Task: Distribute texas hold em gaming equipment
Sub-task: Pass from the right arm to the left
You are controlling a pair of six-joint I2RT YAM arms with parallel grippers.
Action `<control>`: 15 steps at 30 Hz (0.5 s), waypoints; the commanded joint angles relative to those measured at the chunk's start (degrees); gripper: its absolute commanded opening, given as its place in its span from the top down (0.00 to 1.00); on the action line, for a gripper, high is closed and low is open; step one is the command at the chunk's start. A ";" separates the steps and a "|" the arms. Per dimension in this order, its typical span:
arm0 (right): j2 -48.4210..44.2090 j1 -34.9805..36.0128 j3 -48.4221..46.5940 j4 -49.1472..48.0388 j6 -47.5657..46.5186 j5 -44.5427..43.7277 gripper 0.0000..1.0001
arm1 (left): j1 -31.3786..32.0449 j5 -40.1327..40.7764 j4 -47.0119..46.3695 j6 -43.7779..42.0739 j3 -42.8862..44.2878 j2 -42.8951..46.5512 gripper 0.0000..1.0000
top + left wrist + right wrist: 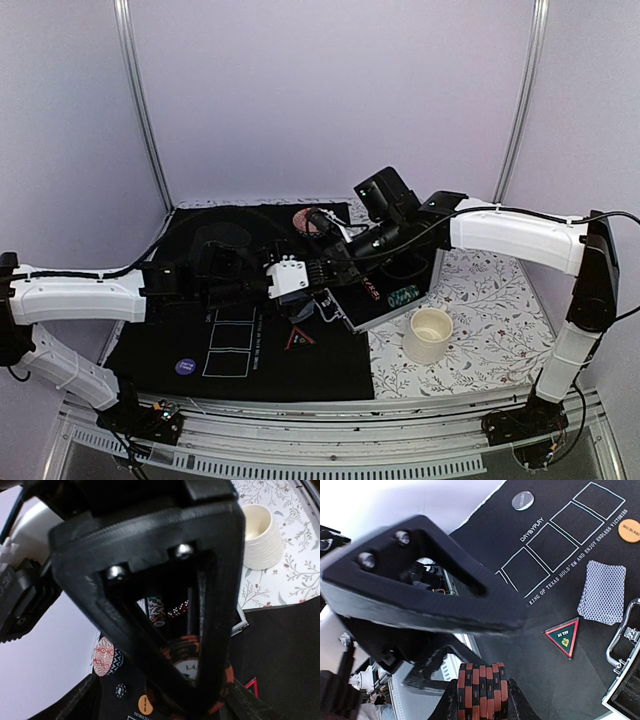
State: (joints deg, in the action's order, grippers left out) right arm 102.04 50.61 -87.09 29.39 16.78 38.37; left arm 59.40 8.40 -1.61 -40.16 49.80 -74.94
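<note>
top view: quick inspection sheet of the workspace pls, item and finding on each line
surface: black mat beside floral cloth
job's things: chip stack held above the mat; cards, triangle, orange disc, grey disc and purple disc on the mat; green chips in the open case
clutter: cup on the cloth; bowl at the mat's far edge
grippers: right gripper shut on chip stack; left gripper open at the same stack
cables: black cables along both arms
surroundings: pale walls, metal posts
</note>
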 commanded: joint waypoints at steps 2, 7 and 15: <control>-3.19 0.02 0.89 -4.92 1.56 3.03 0.98 | 0.54 1.33 -2.34 -1.42 2.04 -1.58 0.23; -3.18 0.13 1.18 -5.39 1.80 3.31 0.98 | 0.48 -0.30 -1.93 -0.88 2.46 -1.89 0.35; -3.88 0.17 1.34 -5.40 2.01 2.33 0.98 | 0.49 -4.85 -1.23 0.15 2.66 -0.60 0.35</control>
State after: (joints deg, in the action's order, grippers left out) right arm 101.10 50.61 -86.13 26.20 18.39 39.77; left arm 59.42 6.44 -2.33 -40.82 50.57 -76.49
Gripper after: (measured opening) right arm 0.232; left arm 0.661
